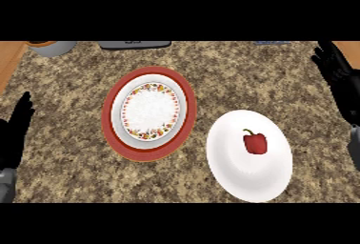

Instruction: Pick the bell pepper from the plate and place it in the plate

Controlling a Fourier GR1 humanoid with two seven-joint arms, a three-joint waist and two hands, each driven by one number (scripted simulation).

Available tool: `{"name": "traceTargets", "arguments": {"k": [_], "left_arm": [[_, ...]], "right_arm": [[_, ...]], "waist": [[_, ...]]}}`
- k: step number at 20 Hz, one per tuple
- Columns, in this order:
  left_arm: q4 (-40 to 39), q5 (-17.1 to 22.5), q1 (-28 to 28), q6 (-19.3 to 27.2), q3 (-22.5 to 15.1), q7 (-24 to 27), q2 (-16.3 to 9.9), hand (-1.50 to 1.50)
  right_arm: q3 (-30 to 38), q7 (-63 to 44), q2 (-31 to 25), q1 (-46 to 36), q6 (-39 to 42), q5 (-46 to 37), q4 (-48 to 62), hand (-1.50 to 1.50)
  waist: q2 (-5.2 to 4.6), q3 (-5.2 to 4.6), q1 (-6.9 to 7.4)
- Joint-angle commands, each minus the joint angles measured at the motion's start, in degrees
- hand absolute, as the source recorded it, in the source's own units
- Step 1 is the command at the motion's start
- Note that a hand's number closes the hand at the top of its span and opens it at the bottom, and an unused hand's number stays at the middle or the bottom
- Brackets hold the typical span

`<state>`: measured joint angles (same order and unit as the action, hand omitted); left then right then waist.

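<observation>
Pepper [255, 142], red with a green stem, lies in the middle of the white plate [239, 176] near the surface's front right corner, ready for picking, while the right robot hand [339, 76] and left robot hand [15, 128] rest spread at the side edges, holding nothing, beside the red-rimmed plate [112, 119].

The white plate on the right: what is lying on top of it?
A red bell pepper lies on the white plate, near its middle. The plate surface under the pepper is covered.
</observation>
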<state>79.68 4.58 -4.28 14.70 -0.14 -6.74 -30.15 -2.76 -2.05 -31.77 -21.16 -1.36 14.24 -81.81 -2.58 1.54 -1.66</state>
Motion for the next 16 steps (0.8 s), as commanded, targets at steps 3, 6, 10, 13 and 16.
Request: {"name": "traceTargets", "arguments": {"k": [3, 6, 10, 13, 16], "left_arm": [[3.0, 1.4, -2.5, -2.1, -3.8, -0.9, 4.6, 0.0], [2.9, 4.7, -4.0, -3.9, -4.7, 0.4, 8.4, 0.0], [1.5, 5.8, -4.7, -4.5, -6.2, -0.5, 11.2, 0.0], [2.5, 7.2, -2.9, -6.6, -5.1, 0.2, 9.8, 0.0], [-0.3, 6.2, -7.0, -5.7, -5.6, -1.4, 11.0, 0.0]], "right_arm": [[0.1, 11.1, 2.5, 0.4, 15.8, 8.9, 4.9, 1.5], [-3.5, 18.0, 4.9, 0.6, 27.6, 13.1, 3.8, 1.5], [3.4, 33.2, 6.1, 4.9, 13.3, 3.7, 9.5, -1.5], [2.0, 48.5, 3.9, 11.4, 24.3, 1.4, 17.2, -1.5], [-2.4, 57.7, 0.3, 6.9, 26.0, -10.2, 24.9, -1.5]], "waist": [[1.95, -1.25, 2.42], [1.37, -1.09, 2.87], [1.18, -1.02, 0.98], [1.5, -1.07, 2.43], [1.45, -1.25, 3.11]]}}
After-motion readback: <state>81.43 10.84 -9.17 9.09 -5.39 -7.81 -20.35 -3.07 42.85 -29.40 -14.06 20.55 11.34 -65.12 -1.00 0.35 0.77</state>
